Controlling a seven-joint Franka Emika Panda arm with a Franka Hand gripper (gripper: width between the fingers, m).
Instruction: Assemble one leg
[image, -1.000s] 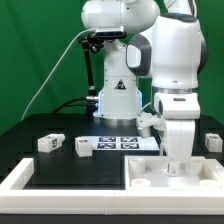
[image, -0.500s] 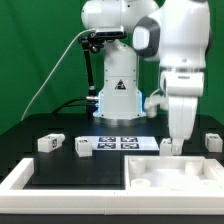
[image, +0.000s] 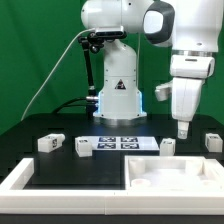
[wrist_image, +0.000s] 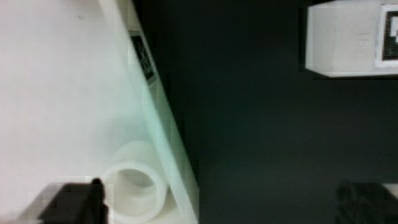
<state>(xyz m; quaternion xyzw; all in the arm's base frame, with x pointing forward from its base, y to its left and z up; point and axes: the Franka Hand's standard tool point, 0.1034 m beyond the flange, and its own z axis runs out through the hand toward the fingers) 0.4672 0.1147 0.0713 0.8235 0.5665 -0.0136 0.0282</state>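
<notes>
My end effector (image: 183, 129) hangs spread, empty; I'd centre it over the small white chunky plastic leg (image: 168, 146) first.

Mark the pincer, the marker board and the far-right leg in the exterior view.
pincer (image: 184, 129): exterior view, between its fingertips.
marker board (image: 122, 142): exterior view, its middle.
far-right leg (image: 212, 142): exterior view, its front face.

On my exterior feed I log:
- Table (image: 110, 165): black.
- Backdrop (image: 30, 50): green.
- Arm (image: 195, 40): white, black joints.
- Panel (image: 175, 172), lower right: plain white.
- Marker board (image: 122, 141), centre: white, black square tags.
- Leg (image: 50, 143), left: white, black-and-white tag.
</notes>
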